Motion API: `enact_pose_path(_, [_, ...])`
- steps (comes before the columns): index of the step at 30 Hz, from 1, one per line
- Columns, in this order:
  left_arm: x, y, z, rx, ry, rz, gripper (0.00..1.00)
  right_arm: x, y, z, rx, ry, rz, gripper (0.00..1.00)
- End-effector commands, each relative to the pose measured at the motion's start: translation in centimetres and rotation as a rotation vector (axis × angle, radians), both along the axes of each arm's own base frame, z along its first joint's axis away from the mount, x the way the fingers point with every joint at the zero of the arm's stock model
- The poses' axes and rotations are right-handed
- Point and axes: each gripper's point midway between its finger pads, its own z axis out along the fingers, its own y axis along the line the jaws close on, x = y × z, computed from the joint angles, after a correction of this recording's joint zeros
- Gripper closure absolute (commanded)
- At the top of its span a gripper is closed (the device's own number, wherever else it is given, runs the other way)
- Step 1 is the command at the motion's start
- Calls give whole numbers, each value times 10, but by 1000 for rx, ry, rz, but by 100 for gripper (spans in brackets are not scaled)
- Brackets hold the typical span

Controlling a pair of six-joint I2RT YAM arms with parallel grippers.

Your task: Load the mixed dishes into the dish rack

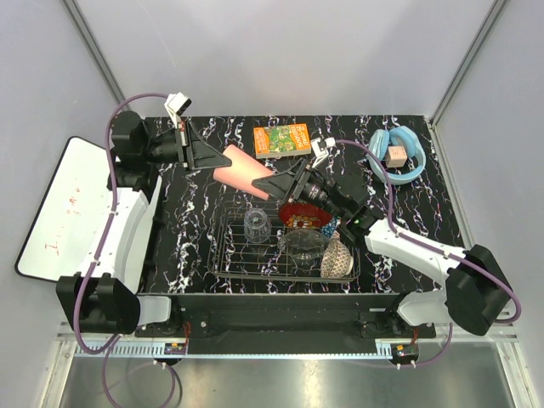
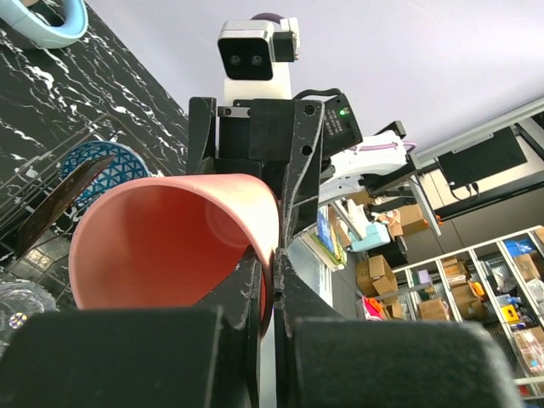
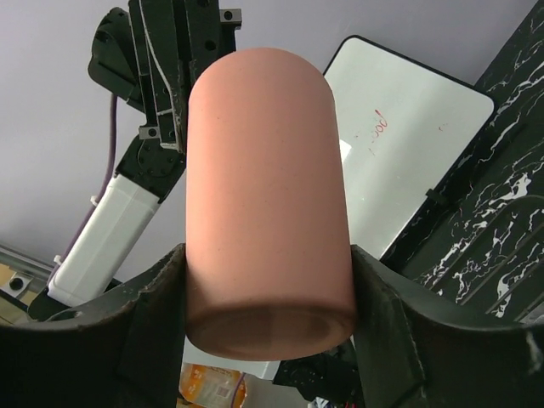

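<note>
**Pink cup held between both arms above the bench**

A salmon-pink cup hangs in the air on its side, held at both ends, over the black marbled bench. It sits just beyond the far left corner of the dish rack.

The left fingers are nearly together, pinching the wall of the cup at its open rim. In the left wrist view the mouth of the cup faces the camera. The right fingers grip the other end — in the right wrist view they press against both sides of the cup near its base, which faces that camera.

The dark wire rack lies on the bench below and to the right of the cup. In it are:
- a clear glass tumbler on the left
- a glossy red bowl at the far edge, partly under the right arm
- a clear glass bowl in the middle
- a beige patterned bowl on edge at the right
- a blue patterned bowl, mostly hidden

At the far side of the bench lie an orange-green box and light-blue headphones, well apart from the rack. A whiteboard leans at the left.
</note>
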Motion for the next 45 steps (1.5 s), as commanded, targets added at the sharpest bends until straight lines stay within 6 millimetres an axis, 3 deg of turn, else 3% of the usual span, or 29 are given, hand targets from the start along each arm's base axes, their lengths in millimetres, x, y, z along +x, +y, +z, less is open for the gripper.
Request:
enact_pose_path(1, [-1,-1,-14,22,-33,31,100,-16,-13,67,103,-181,-27,68])
enact_pose_path(2, [-5,-1,-14,23,-36,26,100,-13,-13,61,67,-166,-45,70])
enact_pose_path(4, [-11,0,-20,39,-22,1,77,-15,-23,76,25,-236,-87,77])
enact_pose_path(5, [-11,5,-22,52,-22,13,66,-14,-26,67,-52,-208,-102,89])
enact_pose_path(6, [-4,11,-29,98,-145,46,18,-14,-28,67,-94,-221,-112,92])
enact_pose_path(7, [-13,14,-30,138,-73,64,1,-15,-33,76,-134,-270,-135,94])
enact_pose_path(9, [5,31,-47,300,-195,176,1,-16,-44,63,-245,-250,-161,95])
enact_pose_path(10, [5,37,-52,371,-178,217,1,-16,-49,66,-281,-282,-176,95])
enact_pose_path(11, [10,43,-58,434,-184,263,1,-19,-54,54,-341,-258,-172,96])
enact_pose_path(13, [35,73,-75,629,-200,435,1,-22,-57,45,-411,-252,-157,100])
enact_pose_path(15, [53,107,-87,800,-187,603,1,-27,-58,21,-500,-212,-133,100])
enact_pose_path(18, [62,134,-89,915,-189,731,1,-42,-49,-16,-650,-201,-86,100])
enact_pose_path(19, [61,137,-92,926,-188,736,1,-53,-40,-16,-687,-238,-61,100])
enact_pose_path(20, [60,138,-91,928,-194,743,1,-57,-36,-38,-775,-211,-28,100])
enact_pose_path(22, [60,140,-96,938,-200,747,1,-59,-30,-39,-850,-246,-39,100])
enact_pose_path(23, [59,140,-95,939,-209,748,1,-70,-23,-57,-936,-246,1,100])
enact_pose_path(25, [58,140,-99,938,-207,748,1,-71,-18,-52,-992,-291,-29,100])
enact_pose_path(26, [57,138,-98,931,-210,739,1,-78,-14,-65,-1051,-290,1,100])
enact_pose_path(27, [57,137,-101,929,-204,731,1,-77,-12,-57,-1057,-298,-9,100])
enact_pose_path(29, [54,136,-106,928,-193,719,1,-79,-12,-73,-1146,-281,11,100])
enact_pose_path(31, [53,135,-112,929,-181,709,1,-78,-8,-67,-1178,-270,14,100])
enact_pose_path(32, [52,135,-114,929,-180,703,1,-78,-13,-87,-1276,-236,41,100])
enact_pose_path(33, [52,134,-116,926,-174,700,1,-79,-7,-76,-1276,-243,40,100])
enact_pose_path(34, [51,133,-118,926,-171,695,1,-78,-7,-79,-1310,-238,46,100])
enact_pose_path(35, [50,133,-118,924,-172,693,1,-80,-11,-96,-1402,-210,74,100])
enact_pose_path(37, [49,133,-118,924,-175,696,1,-79,-5,-89,-1420,-213,74,100])
enact_pose_path(38, [48,135,-118,931,-173,704,1,-80,-5,-102,-1478,-198,97,100])
enact_pose_path(40, [47,136,-116,934,-189,715,1,-79,-3,-101,-1501,-195,105,100])
enact_pose_path(45, [44,140,-120,950,-211,726,1,-81,-6,-129,-1650,-171,166,100])
